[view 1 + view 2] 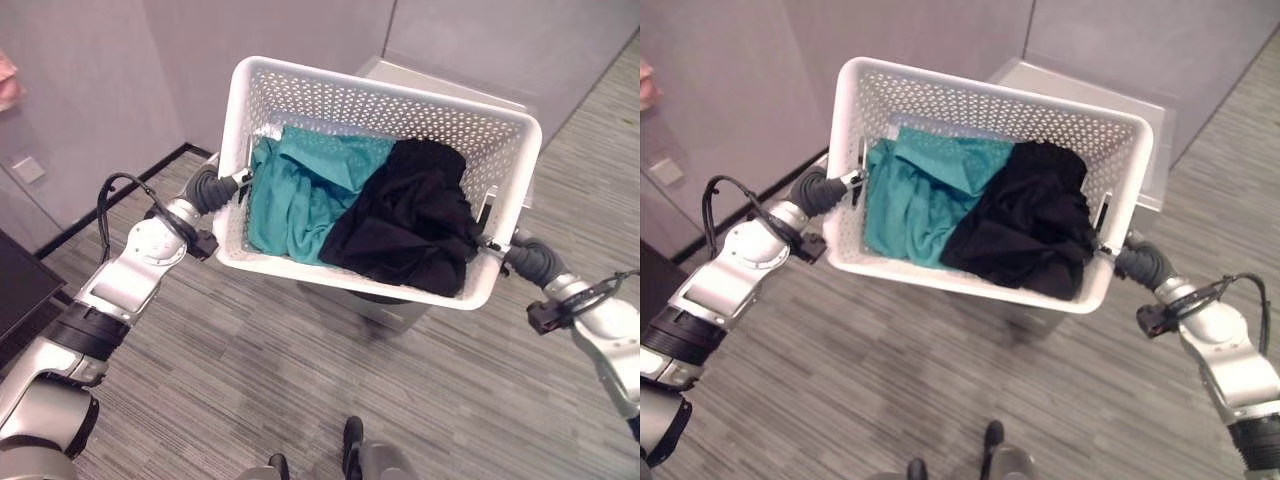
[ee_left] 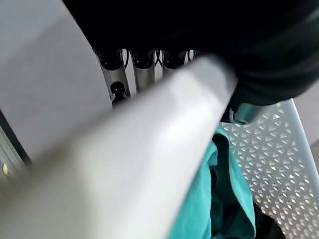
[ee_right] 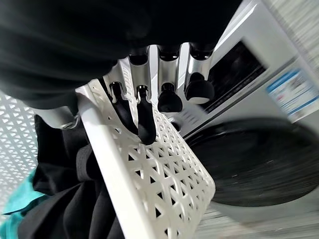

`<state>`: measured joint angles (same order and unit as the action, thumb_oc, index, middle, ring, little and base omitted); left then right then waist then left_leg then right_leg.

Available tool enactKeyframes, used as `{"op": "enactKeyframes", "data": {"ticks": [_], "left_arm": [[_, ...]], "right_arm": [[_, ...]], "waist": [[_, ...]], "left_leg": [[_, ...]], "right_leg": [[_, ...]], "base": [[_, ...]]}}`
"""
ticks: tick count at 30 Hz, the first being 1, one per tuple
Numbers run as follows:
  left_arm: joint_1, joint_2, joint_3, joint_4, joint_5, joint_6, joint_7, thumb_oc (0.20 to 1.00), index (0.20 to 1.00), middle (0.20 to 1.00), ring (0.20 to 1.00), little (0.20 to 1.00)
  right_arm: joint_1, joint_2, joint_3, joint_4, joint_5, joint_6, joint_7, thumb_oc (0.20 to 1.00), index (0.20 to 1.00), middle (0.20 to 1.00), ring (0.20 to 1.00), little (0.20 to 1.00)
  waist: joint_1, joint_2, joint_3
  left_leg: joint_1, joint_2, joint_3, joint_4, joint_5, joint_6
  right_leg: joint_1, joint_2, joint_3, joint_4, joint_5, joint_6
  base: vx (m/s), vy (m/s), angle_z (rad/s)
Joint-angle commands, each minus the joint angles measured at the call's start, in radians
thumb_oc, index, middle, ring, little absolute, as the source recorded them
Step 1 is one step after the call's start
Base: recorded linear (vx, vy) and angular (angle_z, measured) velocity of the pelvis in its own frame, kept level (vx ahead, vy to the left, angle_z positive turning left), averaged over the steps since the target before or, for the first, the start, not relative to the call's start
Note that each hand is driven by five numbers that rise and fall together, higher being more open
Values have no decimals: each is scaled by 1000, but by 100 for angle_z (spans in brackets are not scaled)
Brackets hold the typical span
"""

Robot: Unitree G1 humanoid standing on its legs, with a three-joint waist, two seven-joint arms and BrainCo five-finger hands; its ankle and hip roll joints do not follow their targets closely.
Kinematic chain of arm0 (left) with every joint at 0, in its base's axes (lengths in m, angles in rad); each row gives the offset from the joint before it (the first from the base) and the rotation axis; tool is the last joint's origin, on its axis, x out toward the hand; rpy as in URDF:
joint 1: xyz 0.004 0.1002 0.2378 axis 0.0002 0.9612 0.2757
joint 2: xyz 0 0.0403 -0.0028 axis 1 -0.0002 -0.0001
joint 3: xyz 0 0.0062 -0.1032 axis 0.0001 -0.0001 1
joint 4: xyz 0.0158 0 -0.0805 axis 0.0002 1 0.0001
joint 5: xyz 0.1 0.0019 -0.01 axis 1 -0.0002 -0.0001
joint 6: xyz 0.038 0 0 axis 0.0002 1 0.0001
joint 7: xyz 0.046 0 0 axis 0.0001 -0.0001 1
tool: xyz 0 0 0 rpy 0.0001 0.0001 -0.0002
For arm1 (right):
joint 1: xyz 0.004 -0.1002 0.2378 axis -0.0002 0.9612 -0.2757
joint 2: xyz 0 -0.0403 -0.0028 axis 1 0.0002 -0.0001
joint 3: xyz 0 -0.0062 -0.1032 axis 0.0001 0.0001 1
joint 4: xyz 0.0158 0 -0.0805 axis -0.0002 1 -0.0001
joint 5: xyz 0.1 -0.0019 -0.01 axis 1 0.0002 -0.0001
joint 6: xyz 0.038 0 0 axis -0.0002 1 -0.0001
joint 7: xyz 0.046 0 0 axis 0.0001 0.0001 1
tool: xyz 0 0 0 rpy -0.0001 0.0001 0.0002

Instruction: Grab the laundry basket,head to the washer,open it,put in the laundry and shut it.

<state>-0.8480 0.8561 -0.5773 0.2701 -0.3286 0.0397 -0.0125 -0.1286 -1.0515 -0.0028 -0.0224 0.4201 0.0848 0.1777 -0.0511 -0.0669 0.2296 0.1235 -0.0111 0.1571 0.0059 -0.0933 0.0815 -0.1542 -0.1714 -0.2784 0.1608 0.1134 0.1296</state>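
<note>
Basket (image 1: 300, 90) gripped by left hand (image 1: 208, 187), right hand (image 1: 532, 260).

Laundry corner of an office-like or test room. Washer (image 3: 259, 149) at centre frame, grey-white, with dark round door and control panel. Plain grey partition walls (image 1: 90, 90) across the top. Grey striped carpet floor (image 1: 250, 370) below. Wall socket (image 1: 28, 168) at left edge.

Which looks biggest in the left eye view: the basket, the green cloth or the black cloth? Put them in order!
1. The white laundry basket looks biggest by far; it holds both cloths.
2. The teal cloth and the black cloth take up about the same area. Each is crumpled and partly overlapped, so ranking them would be a guess.
</note>
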Motion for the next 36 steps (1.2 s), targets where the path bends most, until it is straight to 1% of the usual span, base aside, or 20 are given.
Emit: {"op": "enactKeyframes", "data": {"ticks": [1, 5, 6, 9, 10, 11, 12, 13, 14, 15, 17, 18, 20, 22, 23, 24, 25, 27, 31, 36], "left_arm": [[-201, 13, 78, 174, -50, -44, 30, 200, 200, 200, 200, 200], [-306, -48, 6, 301, -64, -41, 31, 200, 200, 200, 200, 200], [-355, -79, -27, 375, -61, -38, 31, 200, 200, 200, 200, 200], [-406, -132, -56, 467, -61, -36, 39, 200, 200, 200, 200, 200], [-407, -151, -53, 488, -62, -47, 47, 200, 200, 200, 200, 200], [-405, -162, -54, 503, -73, -50, 55, 200, 200, 200, 200, 200], [-413, -175, -61, 515, -93, -57, 65, 200, 200, 200, 200, 200], [-413, -175, -61, 515, -93, -57, 65, 200, 200, 200, 200, 200], [-433, -181, -70, 502, -108, -49, 77, 200, 200, 200, 200, 200], [-425, -177, -58, 495, -112, -49, 83, 200, 200, 200, 200, 200], [-422, -179, -57, 494, -133, -48, 88, 200, 200, 200, 200, 200], [-431, -187, -65, 494, -137, -48, 92, 200, 200, 200, 200, 200], [-438, -179, -74, 478, -140, -46, 90, 200, 200, 200, 200, 200], [-447, -156, -91, 474, -148, -48, 89, 200, 200, 200, 200, 200], [-447, -155, -90, 474, -148, -48, 89, 200, 200, 200, 200, 200], [-435, -133, -91, 474, -148, -56, 93, 200, 200, 200, 200, 200], [-425, -116, -82, 476, -153, -49, 94, 200, 200, 200, 200, 200], [-432, -129, -94, 493, -146, -48, 86, 200, 200, 200, 200, 200], [-441, -136, -130, 496, -116, -46, 59, 200, 200, 200, 200, 200], [-466, -163, -168, 533, -94, -46, 45, 200, 200, 200, 200, 200]], "right_arm": [[-119, -133, -92, 224, 57, 1, -82, 200, 200, 200, 200, 200], [-205, -162, -43, 302, 63, -2, -101, 200, 200, 200, 200, 200], [-281, -160, 19, 370, 66, -2, -107, 200, 200, 200, 200, 200], [-339, -163, 69, 433, 68, 3, -115, 200, 200, 200, 200, 200], [-334, -166, 66, 430, 71, 0, -118, 200, 200, 200, 200, 200], [-334, -170, 66, 429, 76, -5, -125, 200, 200, 200, 200, 200], [-353, -164, 84, 451, 86, -17, -137, 200, 200, 200, 200, 200], [-353, -164, 84, 451, 86, -17, -137, 200, 200, 200, 200, 200], [-410, -163, 128, 460, 90, -15, -153, 200, 200, 200, 200, 200], [-417, -150, 141, 450, 90, -15, -154, 200, 200, 200, 200, 200], [-439, -143, 173, 448, 95, -12, -157, 200, 200, 200, 200, 200], [-457, -138, 194, 451, 99, -12, -162, 200, 200, 200, 200, 200], [-462, -138, 212, 436, 102, -6, -152, 200, 200, 200, 200, 200], [-500, -129, 253, 430, 98, -8, -145, 200, 200, 200, 200, 200], [-502, -129, 255, 430, 98, -9, -145, 200, 200, 200, 200, 200], [-507, -115, 276, 440, 80, -23, -141, 200, 200, 200, 200, 200], [-494, -107, 297, 433, 63, 5, -110, 200, 200, 200, 200, 200], [-445, -108, 280, 395, 61, 8, -95, 200, 200, 200, 200, 200], [-299, -121, 209, 346, 52, 23, -49, 200, 200, 200, 200, 200], [-340, -142, 235, 442, 42, 27, -46, 200, 200, 200, 200, 200]], "waist": [[-3, 33, -60], [-21, 29, -58], [-21, 24, -69], [-36, 25, -113], [-51, 30, -119], [-59, 34, -121], [-66, 33, -120], [-66, 33, -120], [-52, 20, -94], [-42, 14, -84], [-22, -4, -67], [-10, -13, -56], [12, -21, -47], [46, -19, -42], [46, -21, -42], [73, -7, -36], [69, 18, -54], [57, 27, -59], [57, 29, -78], [60, 32, -79]], "left_leg": [[54, 5, -56, -32, -66, -22], [78, 9, -59, -20, -95, -35], [104, 16, -40, -19, -114, -49], [144, 45, -30, 5, -164, -67], [135, 70, -26, 74, -159, -90], [114, 94, -27, 152, -123, -113], [41, 142, -25, 313, -61, -140], [41, 142, -25, 313, -61, -140], [-94, 187, -40, 624, 48, -154], [-147, 188, -76, 751, 86, -153], [-214, 206, -99, 815, 101, -127], [-253, 205, -98, 769, 67, -111], [-281, 197, -119, 608, 54, -111], [-266, 172, -180, 322, 90, -132], [-264, 171, -179, 318, 92, -132], [-259, 152, -257, 205, 133, -150], [-191, 167, -286, 113, 117, -161], [-181, 170, -271, 116, 112, -167], [-138, 153, -264, 58, 97, -160], [-97, 143, -231, 9, 91, -147]], "right_leg": [[-39, 5, 32, -38, -3, 40], [-55, 12, 27, -139, 50, 59], [-49, 7, -25, -170, 63, 66], [6, 26, -52, -175, 39, 54], [18, 39, -50, -157, 22, 25], [38, 56, -36, -151, 5, 9], [60, 63, -46, -148, -14, -19], [60, 63, -46, -148, -14, -19], [110, 94, -43, -155, -47, -80], [132, 114, -25, -161, -67, -105], [166, 125, 6, -167, -90, -123], [182, 117, 14, -171, -94, -114], [202, 109, 41, -182, -95, -96], [215, 101, 69, -188, -100, -78], [216, 100, 69, -188, -100, -78], [230, 114, 93, -191, -107, -72], [229, 128, 124, -171, -126, -65], [233, 119, 131, -169, -130, -73], [246, 96, 140, -183, -126, -57], [234, 83, 159, -194, -112, -39]], "base": [[154, -41, 8], [207, -80, 10], [252, -127, 7], [374, -158, 0], [350, -199, -7], [236, -261, -6], [146, -176, 17], [105, -283, 27], [105, -262, 24], [165, -304, -6], [165, -106, -58], [158, 5, -67], [162, 98, -42], [157, 131, -44], [149, 114, -55], [212, 147, -58], [249, 189, -58], [175, 161, -72], [109, 110, -43], [44, 63, -1]]}}
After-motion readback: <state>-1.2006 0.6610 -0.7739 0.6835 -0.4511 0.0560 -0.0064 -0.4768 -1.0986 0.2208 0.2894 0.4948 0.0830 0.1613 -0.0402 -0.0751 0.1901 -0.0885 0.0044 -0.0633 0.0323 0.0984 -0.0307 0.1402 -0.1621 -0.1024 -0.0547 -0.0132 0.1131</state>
